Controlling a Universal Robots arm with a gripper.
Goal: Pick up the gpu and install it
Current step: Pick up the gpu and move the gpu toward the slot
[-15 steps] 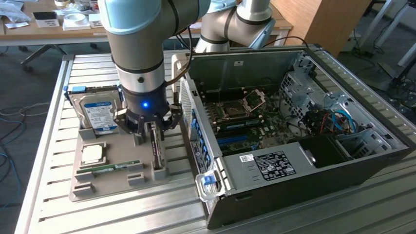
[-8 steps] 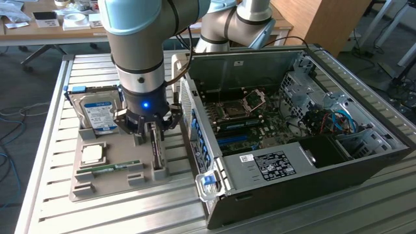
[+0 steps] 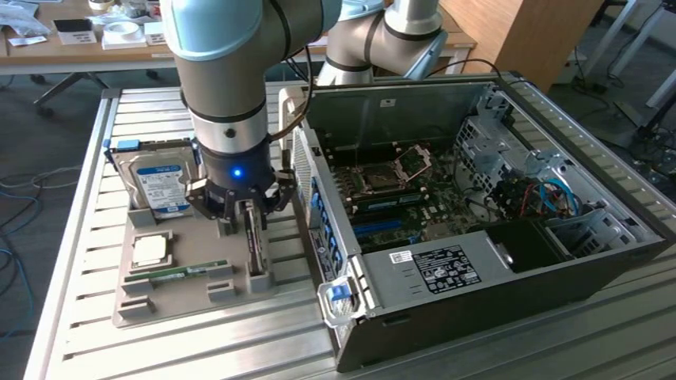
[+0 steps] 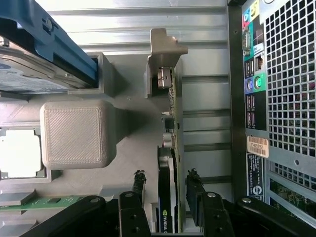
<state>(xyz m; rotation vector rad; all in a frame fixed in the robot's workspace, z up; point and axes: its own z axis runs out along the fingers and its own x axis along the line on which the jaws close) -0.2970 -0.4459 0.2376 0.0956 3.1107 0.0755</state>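
1. The gripper [image 3: 252, 218] [image 4: 167, 174] hung over the holder [image 3: 174, 301]. Its two fingers [image 4: 138, 182] were spread wide, one on each side of the gpu [image 3: 255, 247] [image 4: 171, 148]. They gripped nothing, and a gap showed on both sides in the wrist view.
2. The gpu stood on edge in a slot along the holder's side nearest the case [image 3: 476, 269] [image 4: 291, 74]. Its metal bracket [image 4: 163, 49] was at one end.
3. Risk: the fingers straddled the card near its middle. A grip there could still let one end sag, so the card might tilt and bind in the slot on the way up.
4. Risk: the two gaps did not look quite equal. One finger might touch first and shove the thin card sideways against the slot wall.
5. Risk: the case's rear wall stood just beside the holder. A loose or crooked hold could swing the bracket end into it.
6. Counts:
   - two arms, one with its two fingers in view
   - one gpu
   - one hard drive [image 3: 161, 186] [image 4: 29, 74]
   - one processor chip [image 3: 151, 250] [image 4: 17, 153]
   - one memory stick [image 3: 174, 274] [image 4: 39, 201]
   - one holder
   - one case
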